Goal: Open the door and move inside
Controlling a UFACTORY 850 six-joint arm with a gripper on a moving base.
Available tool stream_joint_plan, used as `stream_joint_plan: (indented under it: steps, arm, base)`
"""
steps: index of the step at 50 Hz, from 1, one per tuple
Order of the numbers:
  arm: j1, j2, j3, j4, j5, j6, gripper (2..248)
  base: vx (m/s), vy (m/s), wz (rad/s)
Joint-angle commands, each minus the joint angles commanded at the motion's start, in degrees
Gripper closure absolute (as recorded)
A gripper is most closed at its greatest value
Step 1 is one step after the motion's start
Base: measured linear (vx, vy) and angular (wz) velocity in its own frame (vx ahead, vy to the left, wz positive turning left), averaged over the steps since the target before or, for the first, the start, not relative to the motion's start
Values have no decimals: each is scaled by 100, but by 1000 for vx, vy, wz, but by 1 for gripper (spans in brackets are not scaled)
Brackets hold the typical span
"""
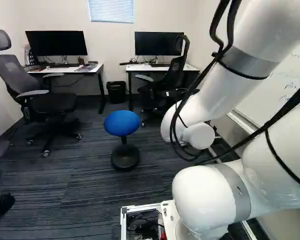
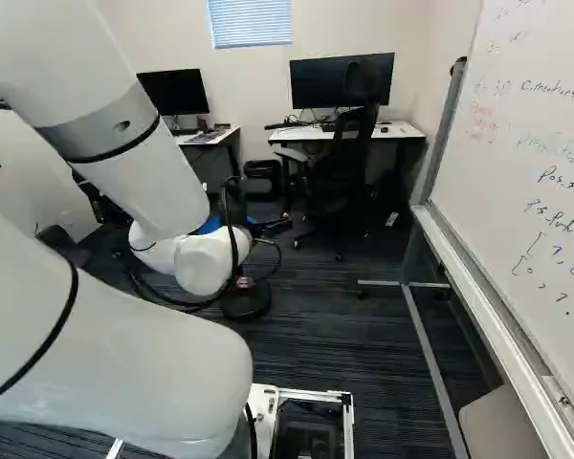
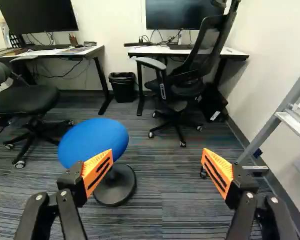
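No door shows in any of the three views. In the right base view the gripper (image 2: 266, 229) is mostly hidden beyond the white wrist and its cables. The wrist view has the gripper (image 3: 158, 167) with its two orange-padded fingers wide apart and nothing held between them. Carpeted floor (image 3: 165, 210) lies beyond the fingers.
A blue stool (image 3: 94, 140) stands ahead, beside one finger. Office chairs (image 1: 52, 102) (image 3: 182, 82), two desks (image 1: 65, 69) (image 2: 311, 134) with monitors and a black bin (image 3: 123, 86) are farther off. A wheeled whiteboard (image 2: 517, 182) stands to the arm's right.
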Motion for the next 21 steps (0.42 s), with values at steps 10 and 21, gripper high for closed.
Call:
stream_joint_plan:
  steps: [10,21]
  arm:
    - [0,0,0,0,0,0,3]
    - [0,0,0,0,0,0,3]
  base:
    - [-5,0,0]
    - [0,0,0]
